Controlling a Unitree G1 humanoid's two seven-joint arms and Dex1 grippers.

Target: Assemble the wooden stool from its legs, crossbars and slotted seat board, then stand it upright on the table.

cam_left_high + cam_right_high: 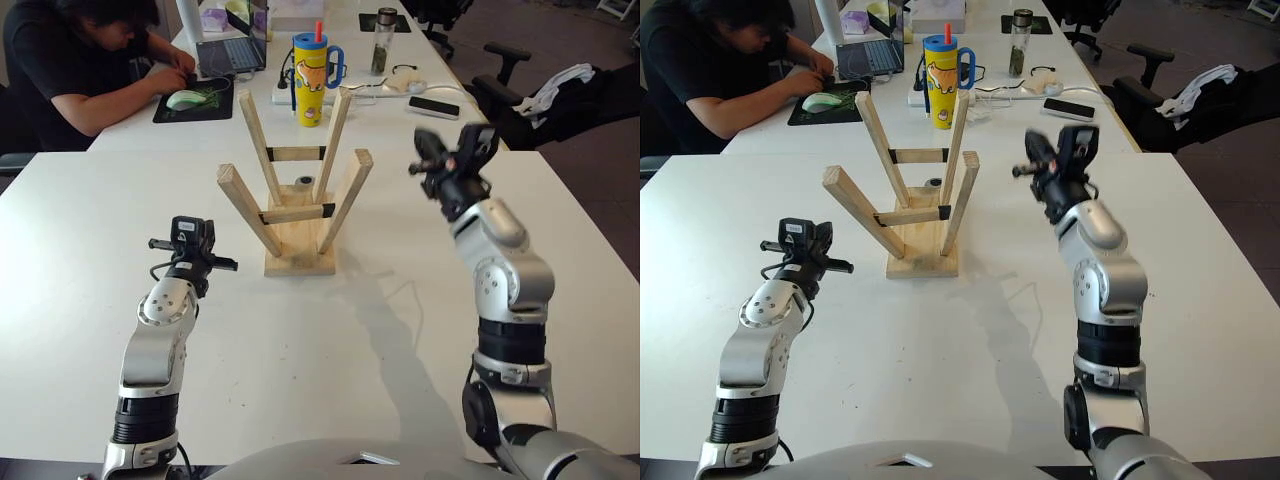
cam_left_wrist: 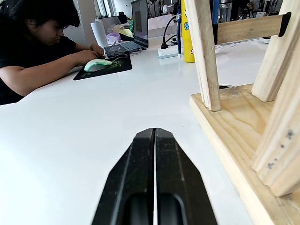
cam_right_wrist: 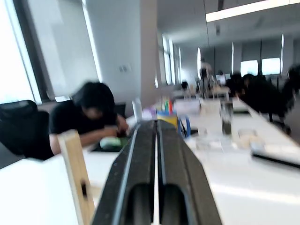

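The wooden stool (image 1: 296,205) rests upside down in the middle of the white table (image 1: 90,300), its slotted seat board (image 1: 300,260) flat on the surface. Its legs (image 1: 338,130) splay upward, joined by crossbars (image 1: 295,153). My left gripper (image 2: 154,133) is shut and empty, low over the table just left of the seat board (image 2: 234,122). In the head view it (image 1: 190,228) sits about a hand's width from the nearest leg. My right gripper (image 3: 156,123) is shut and empty, raised in the air to the right of the stool (image 1: 430,150), with one leg top (image 3: 75,168) beside it.
Behind the stool stand a yellow tumbler (image 1: 312,78), a dark bottle (image 1: 380,42), a phone (image 1: 433,106) and cables. A person works at a laptop (image 1: 230,50) at the back left. An office chair (image 1: 530,100) is at the back right.
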